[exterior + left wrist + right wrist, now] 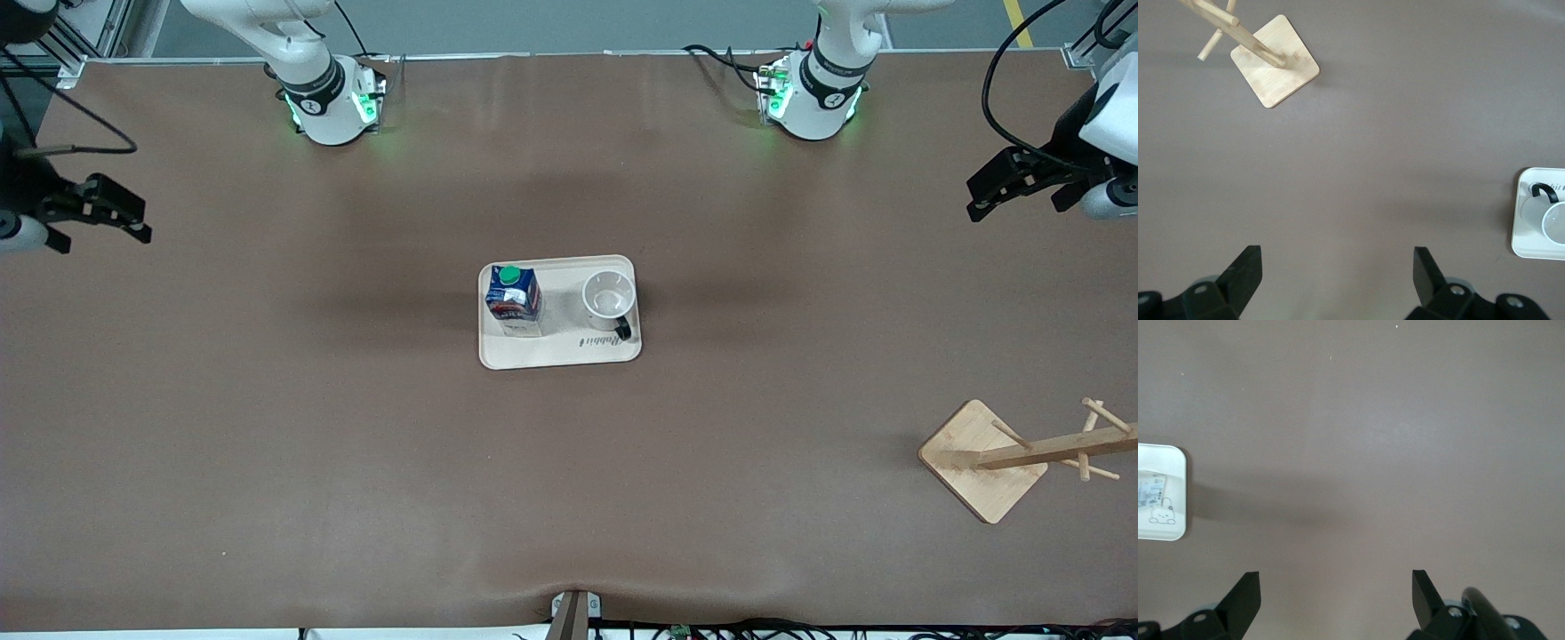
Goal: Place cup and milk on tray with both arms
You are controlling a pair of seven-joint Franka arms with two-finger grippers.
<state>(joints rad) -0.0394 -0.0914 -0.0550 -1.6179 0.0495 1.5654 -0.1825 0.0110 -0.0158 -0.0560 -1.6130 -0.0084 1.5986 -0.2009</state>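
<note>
The cream tray (562, 307) lies at the middle of the table. The dark-blue milk carton (514, 299) with its green cap stands upright on the tray's end toward the right arm. The white cup (609, 296) stands upright on the tray's end toward the left arm, its black handle pointing toward the front camera. My left gripper (978, 200) is open and empty, high over the left arm's end of the table. My right gripper (142, 222) is open and empty, high over the right arm's end. The left wrist view shows its open gripper (1338, 273), the tray's edge (1521, 230) and the cup (1555, 221). The right wrist view shows its open gripper (1336, 597) and the tray's corner (1171, 470).
A wooden peg rack with a square base (982, 460) stands near the left arm's end, nearer to the front camera than the tray; it also shows in the left wrist view (1275, 70). Brown tabletop surrounds the tray.
</note>
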